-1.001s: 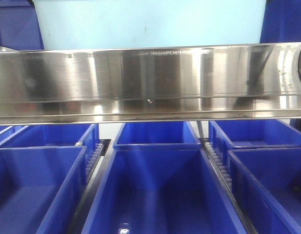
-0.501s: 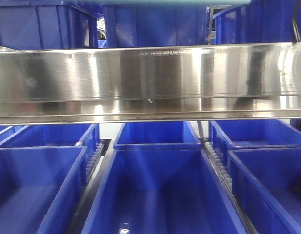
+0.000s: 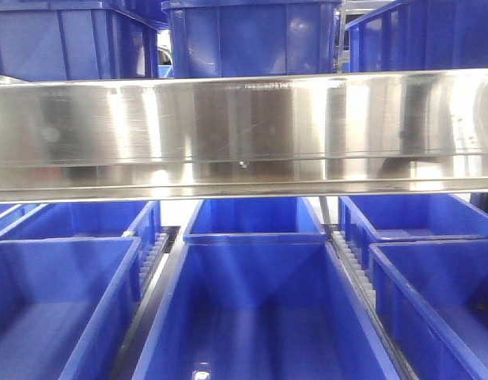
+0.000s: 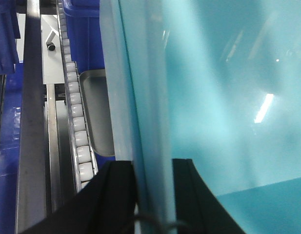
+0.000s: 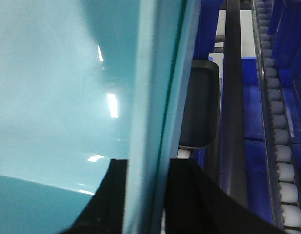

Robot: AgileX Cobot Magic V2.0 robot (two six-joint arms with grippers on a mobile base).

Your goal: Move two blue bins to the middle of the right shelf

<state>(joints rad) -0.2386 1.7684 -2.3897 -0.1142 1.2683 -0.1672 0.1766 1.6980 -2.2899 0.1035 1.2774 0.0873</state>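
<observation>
Blue bins (image 3: 255, 317) fill the roller lanes below the steel shelf rail (image 3: 244, 134), and the upper bins (image 3: 251, 36) stand in a row on the level above it; we cannot tell which of these places is the right shelf's middle. What we carry is a turquoise bin (image 4: 213, 97), paler than the rest, seen only in the wrist views. The left gripper (image 4: 152, 168) has its black fingers (image 4: 116, 195) pinching one thin rim from both sides, and the right gripper (image 5: 143, 168) pinches the opposite rim in the same way. We judge the main danger to be that narrow hold. If our arms drift apart or move out of step, the wall could flex, the rim could slide out, and the bin could tilt or drop. The front view shows nothing of our load, so we might knock it against the rail or a neighbouring bin without seeing it. A grey plate (image 4: 99, 112) lies just beside the wall and might snag it. On the roller track (image 4: 77, 131) a bin let go too soon could run along the lane into others. We can read no brand, label or writing anywhere.
</observation>
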